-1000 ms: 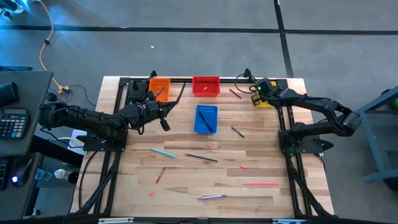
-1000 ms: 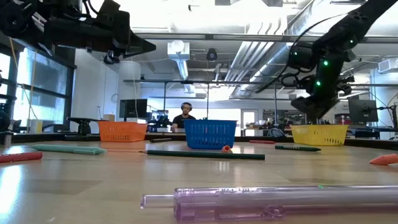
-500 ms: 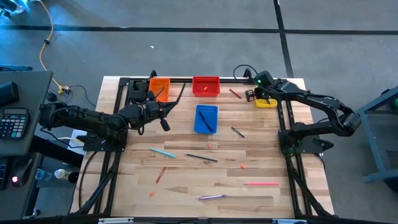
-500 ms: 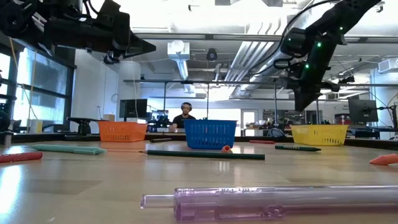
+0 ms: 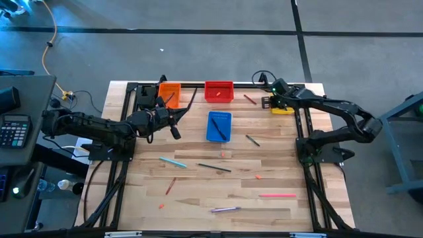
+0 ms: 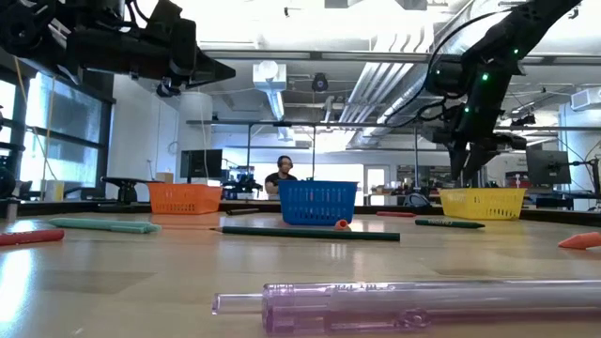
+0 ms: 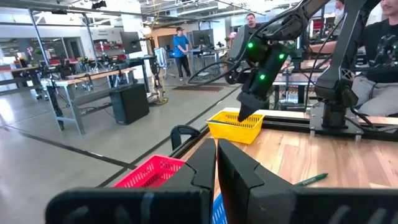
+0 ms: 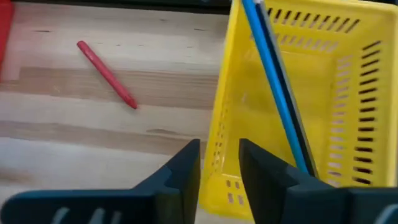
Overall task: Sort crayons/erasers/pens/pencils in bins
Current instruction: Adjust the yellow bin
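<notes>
I see the right gripper (image 5: 267, 100) over the near wall of the yellow bin (image 8: 348, 112), fingers slightly apart on nothing; a blue pen (image 8: 273, 87) leans inside it. A red crayon (image 8: 106, 73) lies just beside on the wooden table (image 5: 198, 198). The left gripper (image 5: 176, 132) hangs near the blue bin (image 5: 219, 125), fingers pressed together. That bin holds a dark stick, perhaps a pencil. Loose on the table: a teal pen (image 5: 172, 161), a pink pen (image 5: 277, 195), a dark pencil (image 5: 215, 167). An open workshop lies behind.
</notes>
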